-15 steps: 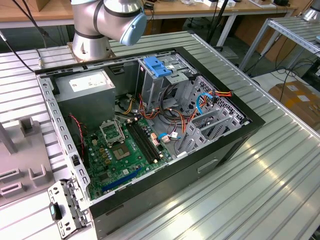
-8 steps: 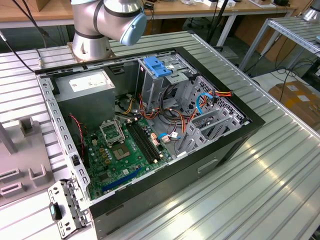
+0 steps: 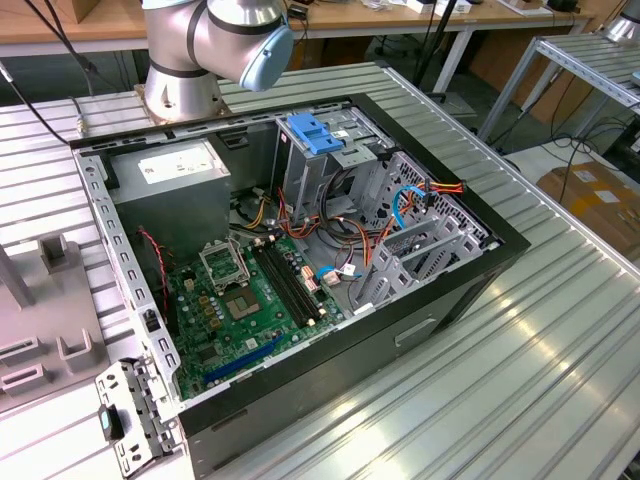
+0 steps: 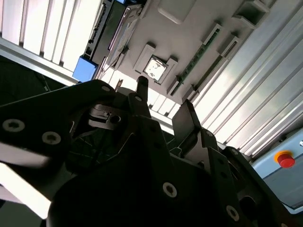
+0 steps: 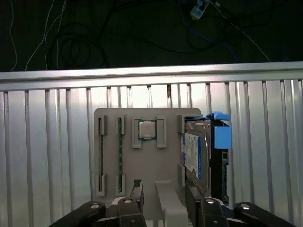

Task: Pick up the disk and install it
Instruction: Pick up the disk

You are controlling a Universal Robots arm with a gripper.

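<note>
Currently, approach for pick-up: black gripper (image 5: 164, 185) hovers, fingers (image 5: 137, 190) released and empty, over the grey slotted fixture (image 5: 142, 165) holding the silver, blue-railed disk (image 5: 195, 151) on edge. Grasping calls for centring over the disk.

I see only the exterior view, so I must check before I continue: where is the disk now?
Observer: In the first wrist view, the disk stands on its edge in a slot at one side of the grey tray, with its blue rails on.
Operator: Does the gripper hold it?
Observer: No. The gripper is open over the tray, and the disk is not between its fingers.
Operator: Is anything else in the tray close to the disk?
Observer: Yes, a square chip lies flat in the pocket next to the disk's slot.
</note>
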